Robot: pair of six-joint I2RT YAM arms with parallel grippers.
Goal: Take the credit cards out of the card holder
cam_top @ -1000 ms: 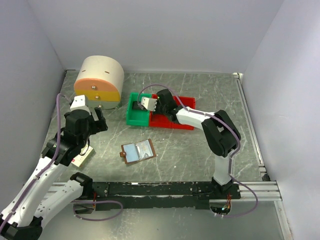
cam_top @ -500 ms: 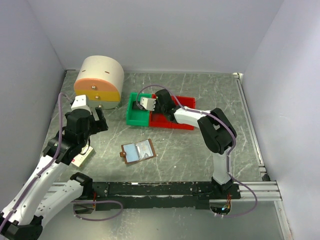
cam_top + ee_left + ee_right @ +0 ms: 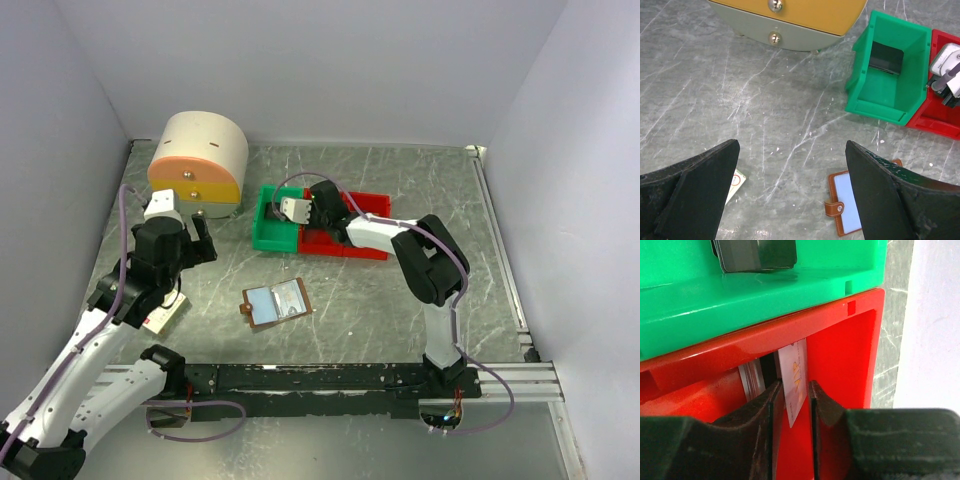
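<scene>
Right wrist view: white card (image 3: pixel 792 371) sits between the right gripper's (image 3: pixel 795 386) fingers inside the red bin (image 3: pixel 850 350), can't tell if clamped; card holder (image 3: pixel 276 302) lies well apart, left gripper (image 3: pixel 792 145) spread wide

Left arm (image 3: pixel 108 298): white link shells with small dark fastener points, and black joint housings. A white camera block (image 3: pixel 160 207) sits at the wrist.
Right arm (image 3: pixel 432 268): same scheme, with a white forearm shell and bulky black joints.
A purple cable (image 3: pixel 123 215) runs along each arm and loops at the near bases.
Both arms are mounted on a black rail (image 3: pixel 310 378).
Left gripper (image 3: pixel 791 146): matt black wedge fingers (image 3: pixel 695 195), scuffed.
Right gripper (image 3: pixel 793 390): black, wedge fingers.
</scene>
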